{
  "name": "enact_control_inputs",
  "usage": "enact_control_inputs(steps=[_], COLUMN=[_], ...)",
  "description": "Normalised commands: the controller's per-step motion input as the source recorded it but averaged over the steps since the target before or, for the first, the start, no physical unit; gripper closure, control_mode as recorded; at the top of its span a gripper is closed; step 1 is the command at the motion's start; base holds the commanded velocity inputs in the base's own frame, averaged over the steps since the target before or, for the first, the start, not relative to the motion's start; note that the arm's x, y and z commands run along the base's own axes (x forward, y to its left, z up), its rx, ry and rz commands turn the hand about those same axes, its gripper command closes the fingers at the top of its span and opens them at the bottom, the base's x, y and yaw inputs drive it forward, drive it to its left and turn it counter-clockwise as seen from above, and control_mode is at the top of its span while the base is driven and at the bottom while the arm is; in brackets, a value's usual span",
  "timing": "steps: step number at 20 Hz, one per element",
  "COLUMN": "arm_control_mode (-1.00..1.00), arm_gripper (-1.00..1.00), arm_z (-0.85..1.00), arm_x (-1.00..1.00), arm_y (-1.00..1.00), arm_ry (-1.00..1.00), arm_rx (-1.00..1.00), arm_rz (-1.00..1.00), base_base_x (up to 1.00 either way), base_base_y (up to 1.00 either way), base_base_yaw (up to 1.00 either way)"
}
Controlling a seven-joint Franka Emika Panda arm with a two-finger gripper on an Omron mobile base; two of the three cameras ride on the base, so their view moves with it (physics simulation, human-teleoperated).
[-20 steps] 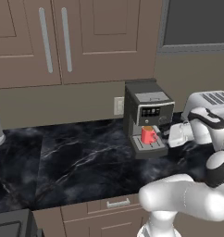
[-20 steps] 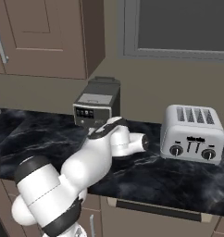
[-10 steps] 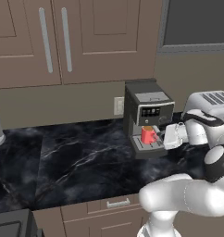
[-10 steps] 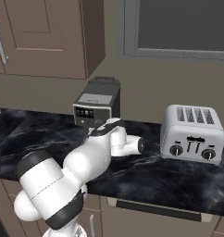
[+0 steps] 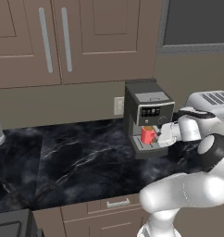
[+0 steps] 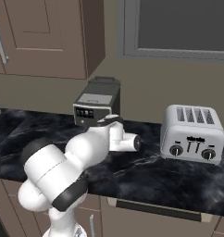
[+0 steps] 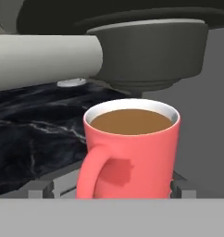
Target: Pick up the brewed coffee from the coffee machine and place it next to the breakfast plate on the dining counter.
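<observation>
Standing upright under the coffee machine [image 5: 144, 111]: red mug [image 7: 132, 150], handle toward camera

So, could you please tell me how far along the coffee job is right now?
Done: the arm has reached the coffee machine. In hand: the open claw sits beside the red mug, which stands on the drip tray, not gripped. Left: closing, lifting, carrying it to the dining counter by the plate.

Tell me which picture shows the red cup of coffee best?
The hand view shows the red mug best: it is close up, with its handle and the brown coffee inside plain to see. In the left base view it is a small red shape under the coffee machine, beside the open gripper.
</observation>
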Motion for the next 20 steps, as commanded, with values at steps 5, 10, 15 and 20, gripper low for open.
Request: enact_control_inputs(steps=[5, 10, 15, 20], arm_control_mode=[-1.0, -1.0, -1.0, -1.0], arm_gripper=[-1.0, 1.0, 1.0, 1.0], arm_z=[-0.16, -0.09, 0.0, 0.0], arm_x=[0.29, 0.18, -0.06, -0.34], arm_y=[0.0, 0.0, -0.16, -0.36], arm_ry=[0.0, 0.0, 0.0, 0.0], arm_rx=[0.01, 0.0, 0.0, 0.0], arm_rz=[-0.01, -0.01, -0.05, -0.06], base_base_x=[0.0, 0.0, 0.0, 0.0], base_base_y=[0.0, 0.0, 0.0, 0.0], base_base_yaw=[0.0, 0.0, 0.0, 0.0])
